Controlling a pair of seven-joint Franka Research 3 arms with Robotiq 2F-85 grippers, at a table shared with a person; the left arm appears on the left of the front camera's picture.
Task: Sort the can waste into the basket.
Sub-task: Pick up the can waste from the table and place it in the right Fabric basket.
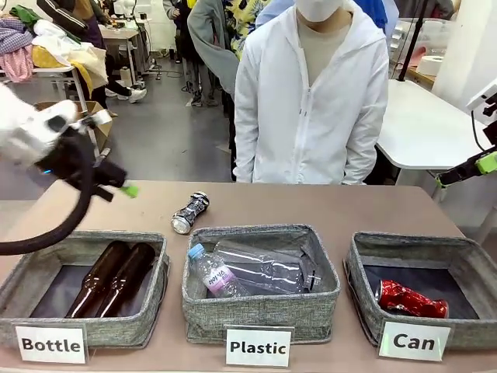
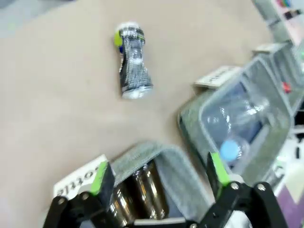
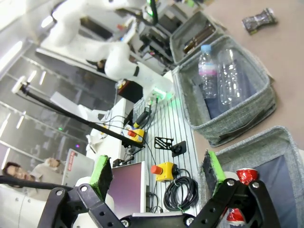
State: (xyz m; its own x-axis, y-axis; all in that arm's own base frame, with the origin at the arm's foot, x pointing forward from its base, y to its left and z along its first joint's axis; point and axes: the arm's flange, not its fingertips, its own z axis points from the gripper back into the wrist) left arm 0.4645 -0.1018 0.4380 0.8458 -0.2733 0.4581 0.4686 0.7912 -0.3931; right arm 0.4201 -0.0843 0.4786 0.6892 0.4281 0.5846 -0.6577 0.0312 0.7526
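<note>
Front view, brown tabletop (image 1: 349,206). Three baskets in a row along the near edge.

- Square grey fabric basket with a dark base and a white "Can" card (image 1: 363,307): at 3 o'clock in the row. A crushed red metal can (image 1: 410,299) lies inside it, toward its near left.
- Middle grey fabric basket carded "Plastic" (image 1: 264,315): holds clear plastic bottles (image 1: 260,268) lying flat, one with a blue cap.
- Grey fabric basket carded "Bottle" (image 1: 116,326), at 9 o'clock in the row: two brown glass bottles (image 1: 112,278) lie side by side.
- Crushed silver-and-black metal can (image 1: 190,213): on its side on bare table, at 11 o'clock of the Plastic basket, beyond its far rim, touching no basket.

Left gripper (image 2: 159,173): jaws spread wide, nothing between the green pads. It hangs above the Bottle basket; in its wrist view the silver-and-black can sits at 12 o'clock, well apart.

Right gripper (image 3: 157,170): jaws likewise wide, empty, off the table's 3 o'clock edge.

Person in a white hooded jacket (image 1: 311,93) stands at 12 o'clock, behind the far edge.
</note>
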